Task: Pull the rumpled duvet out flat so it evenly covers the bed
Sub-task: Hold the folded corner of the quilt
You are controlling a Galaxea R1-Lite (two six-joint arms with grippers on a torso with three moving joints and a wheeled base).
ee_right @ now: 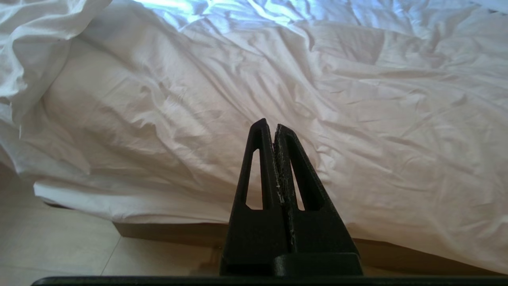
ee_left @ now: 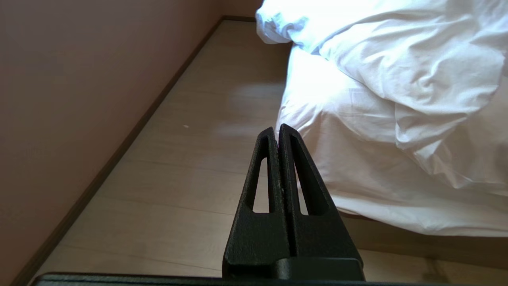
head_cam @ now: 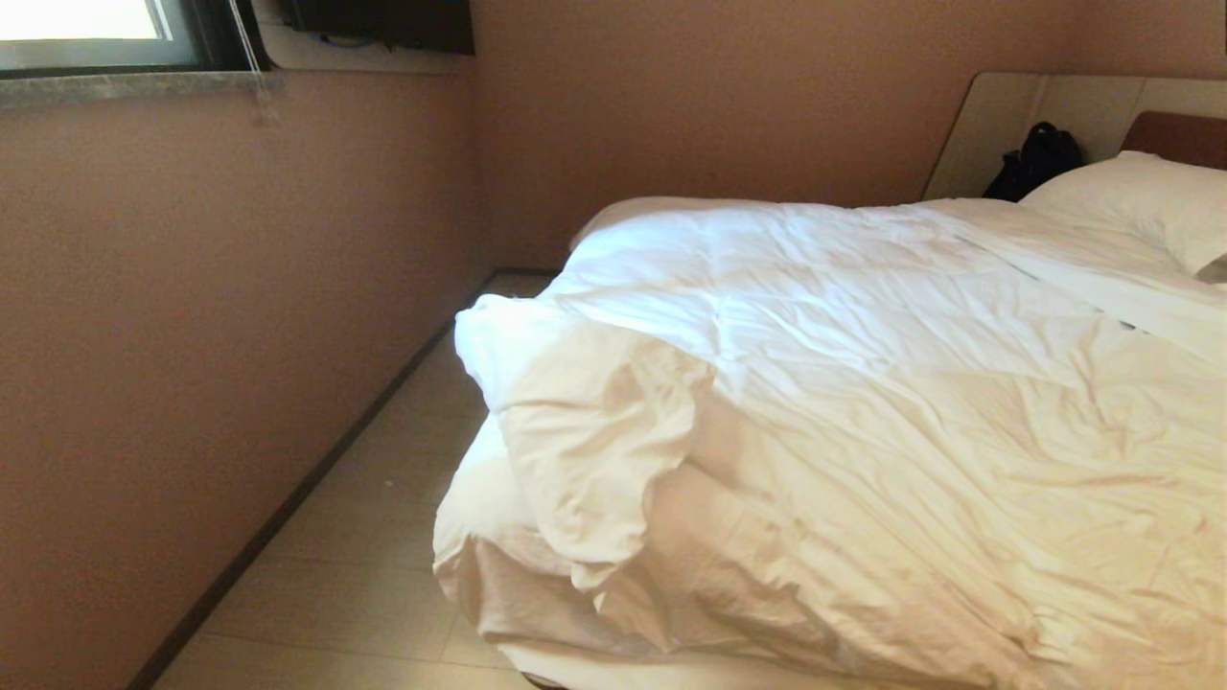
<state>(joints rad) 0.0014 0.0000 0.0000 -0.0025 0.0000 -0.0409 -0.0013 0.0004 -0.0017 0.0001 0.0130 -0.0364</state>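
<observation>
The white duvet [head_cam: 863, 402] lies rumpled over the bed [ee_right: 166, 232], with its near left corner [head_cam: 594, 450] folded back on itself and bunched at the foot. The same fold hangs over the bed's side in the left wrist view [ee_left: 416, 79]. Neither arm shows in the head view. My left gripper [ee_left: 277, 129] is shut and empty, held over the floor beside the bed's corner. My right gripper [ee_right: 270, 126] is also shut and empty, pointing at the duvet [ee_right: 317, 99] hanging over the foot edge, apart from it.
A pink-brown wall [head_cam: 211, 307] runs along the left, leaving a narrow strip of pale floor [head_cam: 383, 537] beside the bed. A pillow [head_cam: 1141, 206] and a black bag [head_cam: 1040, 158] sit at the headboard [head_cam: 1179, 139]. A window [head_cam: 96, 34] is high on the left.
</observation>
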